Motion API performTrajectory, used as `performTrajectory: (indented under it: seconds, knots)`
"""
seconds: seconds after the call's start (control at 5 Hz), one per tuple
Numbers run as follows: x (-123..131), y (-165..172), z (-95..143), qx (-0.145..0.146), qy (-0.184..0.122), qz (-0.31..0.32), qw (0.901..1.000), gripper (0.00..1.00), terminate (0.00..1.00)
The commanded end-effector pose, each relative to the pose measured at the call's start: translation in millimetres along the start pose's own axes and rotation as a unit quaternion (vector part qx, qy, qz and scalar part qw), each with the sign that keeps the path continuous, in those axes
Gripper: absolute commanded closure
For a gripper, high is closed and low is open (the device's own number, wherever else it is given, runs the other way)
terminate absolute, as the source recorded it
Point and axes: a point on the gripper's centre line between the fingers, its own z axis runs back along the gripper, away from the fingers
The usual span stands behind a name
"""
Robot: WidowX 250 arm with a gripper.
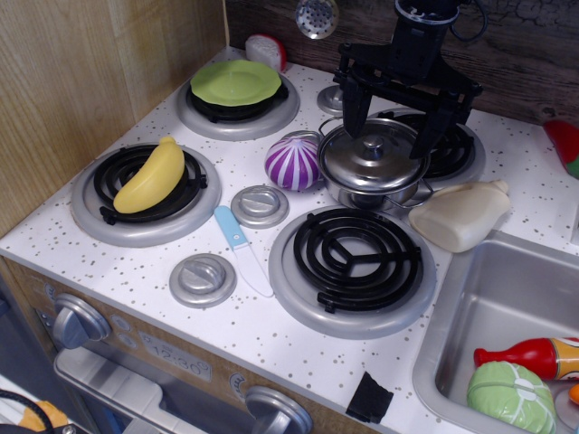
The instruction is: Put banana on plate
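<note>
The yellow banana [154, 175] lies on the front left burner [145, 193]. The lime-green plate [235, 81] sits on the back left burner. My black gripper [392, 117] hangs open over the back right burner, its fingers above a lidded silver pot [373, 165]. It holds nothing and is far to the right of both banana and plate.
A purple striped onion [292, 162] sits mid-stove. A cream bottle [460, 215] lies by the sink [507, 307], which holds a red bottle and green cabbage. A blue-handled toy knife [242, 248] and grey knob discs [260, 205] lie between burners. A wooden wall stands at left.
</note>
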Motion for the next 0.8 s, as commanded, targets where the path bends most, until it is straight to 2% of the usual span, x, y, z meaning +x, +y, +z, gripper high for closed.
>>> performTrajectory:
  seconds: [0.0, 0.2, 0.4, 0.6]
  knots:
    - [0, 0, 0, 0.0, 0.0, 0.0, 1.0, 0.0, 0.0]
    - [-13, 47, 19, 0.042, 0.022, 0.0, 0.9989, 0.0, 0.0]
    - [-29, 86, 23, 0.075, 0.025, 0.008, 0.9968, 0.0, 0.0]
    - [-49, 124, 11, 0.099, 0.01, 0.014, 0.9949, 0.0, 0.0]
